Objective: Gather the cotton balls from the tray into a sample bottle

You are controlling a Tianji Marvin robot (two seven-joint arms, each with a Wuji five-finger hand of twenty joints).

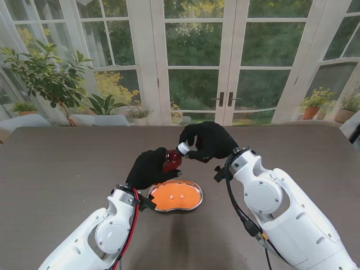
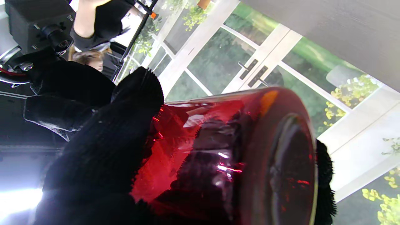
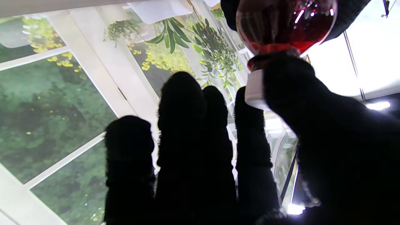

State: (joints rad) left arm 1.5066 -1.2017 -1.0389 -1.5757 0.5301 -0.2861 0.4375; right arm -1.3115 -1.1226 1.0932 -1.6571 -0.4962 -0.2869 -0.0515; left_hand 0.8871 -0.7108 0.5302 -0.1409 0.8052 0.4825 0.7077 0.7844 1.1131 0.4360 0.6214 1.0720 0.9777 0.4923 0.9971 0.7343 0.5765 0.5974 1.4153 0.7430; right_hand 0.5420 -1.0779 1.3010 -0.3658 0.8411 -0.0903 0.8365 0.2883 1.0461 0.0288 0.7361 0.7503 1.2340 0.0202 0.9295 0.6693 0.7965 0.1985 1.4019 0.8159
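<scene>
My left hand (image 1: 147, 167) is shut on a dark red sample bottle (image 1: 172, 160), held tilted in the air above the table. The bottle (image 2: 234, 150) fills the left wrist view, wrapped by black-gloved fingers (image 2: 106, 150). My right hand (image 1: 209, 140) pinches the white cap (image 1: 183, 148) at the bottle's neck between thumb and forefinger. In the right wrist view the cap (image 3: 253, 90) sits under the thumb, against the bottle (image 3: 284, 25); the other fingers (image 3: 187, 140) stand straight. Nearer to me lies a kidney-shaped metal tray (image 1: 194, 205) with an orange floor and two small white cotton balls (image 1: 170, 196) (image 1: 182, 196).
The dark wooden table (image 1: 67, 163) stretches wide on both sides of the tray. Beyond its far edge are glass doors and potted plants (image 1: 48, 73). Both white forearms come up from the near corners.
</scene>
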